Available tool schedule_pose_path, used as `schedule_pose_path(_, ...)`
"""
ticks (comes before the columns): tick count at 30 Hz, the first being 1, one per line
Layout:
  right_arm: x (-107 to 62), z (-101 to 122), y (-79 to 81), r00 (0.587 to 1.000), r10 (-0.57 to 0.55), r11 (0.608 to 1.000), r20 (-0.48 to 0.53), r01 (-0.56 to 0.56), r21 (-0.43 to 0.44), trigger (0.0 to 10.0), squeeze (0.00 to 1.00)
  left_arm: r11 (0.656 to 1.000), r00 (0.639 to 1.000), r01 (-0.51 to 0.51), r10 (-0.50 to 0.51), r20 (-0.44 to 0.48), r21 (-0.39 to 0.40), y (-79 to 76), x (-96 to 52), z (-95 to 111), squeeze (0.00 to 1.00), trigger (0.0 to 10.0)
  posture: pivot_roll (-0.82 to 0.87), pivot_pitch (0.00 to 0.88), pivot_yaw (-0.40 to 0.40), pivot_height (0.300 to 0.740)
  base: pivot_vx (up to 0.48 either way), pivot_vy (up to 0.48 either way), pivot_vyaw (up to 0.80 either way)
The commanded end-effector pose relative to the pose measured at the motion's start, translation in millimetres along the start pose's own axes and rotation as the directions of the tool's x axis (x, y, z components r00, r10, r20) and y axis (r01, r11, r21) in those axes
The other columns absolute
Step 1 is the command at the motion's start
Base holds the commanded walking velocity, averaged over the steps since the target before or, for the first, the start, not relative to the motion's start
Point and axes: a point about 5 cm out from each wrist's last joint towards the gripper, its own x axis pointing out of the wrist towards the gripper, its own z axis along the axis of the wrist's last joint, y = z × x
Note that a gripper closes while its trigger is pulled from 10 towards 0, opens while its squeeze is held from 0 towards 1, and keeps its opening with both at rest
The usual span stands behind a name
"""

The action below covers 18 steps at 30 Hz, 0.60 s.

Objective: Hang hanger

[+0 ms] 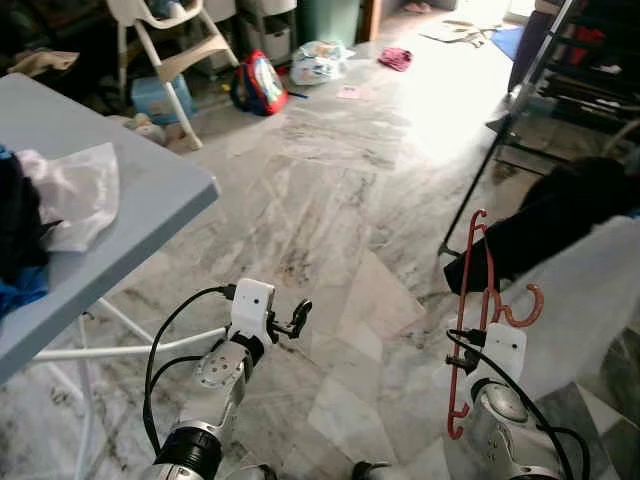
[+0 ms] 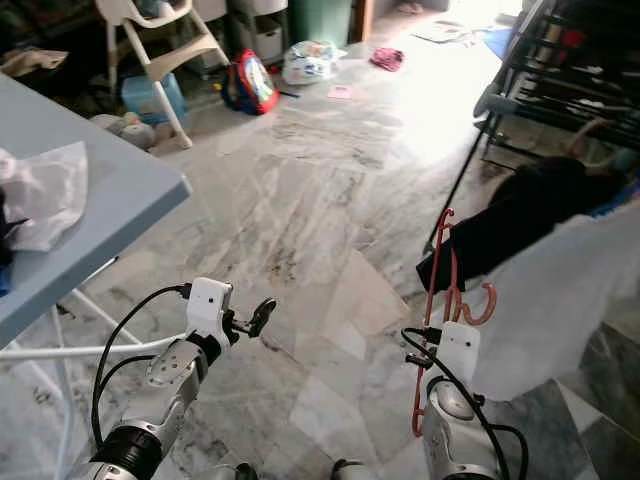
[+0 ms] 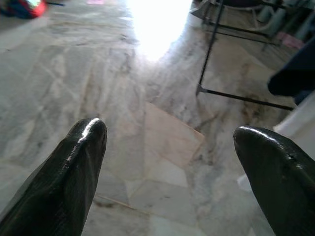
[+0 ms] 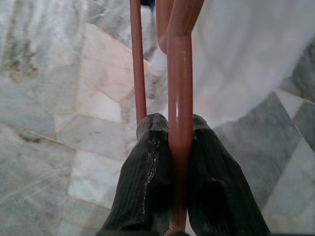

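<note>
From the head views, the right gripper (image 1: 487, 318) is raised low on the right and holds a red hanger (image 1: 470, 300) upright, its hook curling toward a white cloth (image 1: 590, 300) draped just beside it. A dark garment (image 1: 560, 220) lies over the top of that cloth, under a black rack (image 2: 560, 70) whose thin leg slants down to the marble floor (image 1: 330, 200). The left gripper (image 1: 296, 318) is lifted over bare floor in front of a blue table (image 1: 120, 190), which carries a crumpled white cloth (image 1: 75, 190) and dark clothes at its edge. Farther back stand a white chair (image 1: 165, 45), a red bag (image 1: 262, 82) and a tied plastic bag (image 1: 318, 62); what the bags hold cannot be told.

In the left wrist view, the two black fingers (image 3: 74, 167) stand wide apart with nothing between them, pointing over the floor toward the rack's leg.

In the right wrist view, the fingers (image 4: 147, 182) are pressed together on a bar of the hanger, with a thinner bar running alongside and the white cloth behind
</note>
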Motion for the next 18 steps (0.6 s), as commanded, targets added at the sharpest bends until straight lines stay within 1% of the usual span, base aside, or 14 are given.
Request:
schedule_pose_path(1,-0.8,-0.1,-3.2,1.000,-0.010,1.000,-0.005,0.010,0.008,10.0,0.00,1.000,1.000,-0.002,0.002,-0.025,0.002,0.8,-1.1,-4.4,0.00,10.0,-0.06,0.158,0.024,0.740,0.000,0.000,-0.74)
schedule_pose_path(15,0.5,-1.0,-2.8,1.000,-0.015,1.000,-0.013,0.015,0.003,10.0,0.00,1.000,0.999,0.005,-0.004,-0.032,0.009,-0.3,0.1,-4.6,0.00,10.0,-0.06,0.155,0.022,0.740,0.000,0.000,-0.75)
schedule_pose_path(18,0.5,-1.6,-2.7,1.000,-0.015,1.000,-0.015,0.015,0.000,10.0,0.00,1.000,0.999,0.005,-0.005,-0.036,0.012,-0.5,-0.1,-5.3,0.00,10.0,-0.06,0.155,0.022,0.740,0.000,0.269,-0.75)
